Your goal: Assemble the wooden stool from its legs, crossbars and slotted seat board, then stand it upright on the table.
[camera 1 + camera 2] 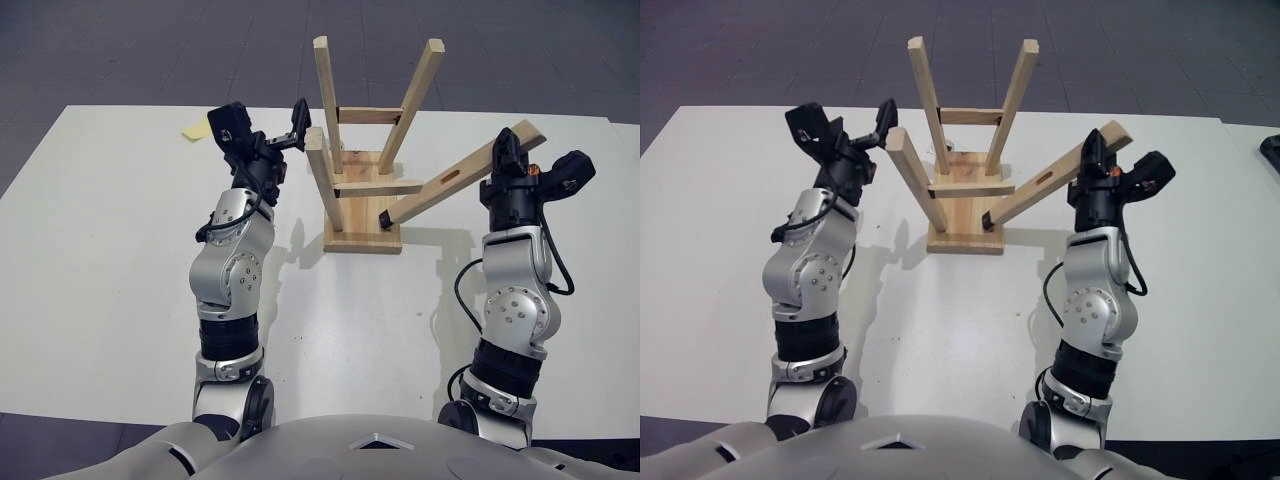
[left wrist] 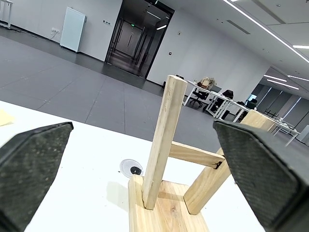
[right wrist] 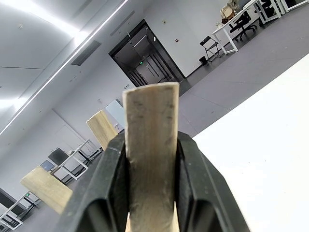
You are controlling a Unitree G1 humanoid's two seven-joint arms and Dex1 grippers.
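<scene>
Three legs stand in the inverted seat; the right gripper pinches the tilted fourth leg, seemingly unseated, the left gripper is spread, and flipping upright remains.

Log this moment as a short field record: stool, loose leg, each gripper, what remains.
stool: upside down, seat board on table
standing legs: three, with two crossbars attached
fourth leg: tilted, lower end at the seat board
right gripper: shut on fourth leg's upper end
left gripper: open, beside near left leg's top
remaining: seat fourth leg, turn stool upright
</scene>
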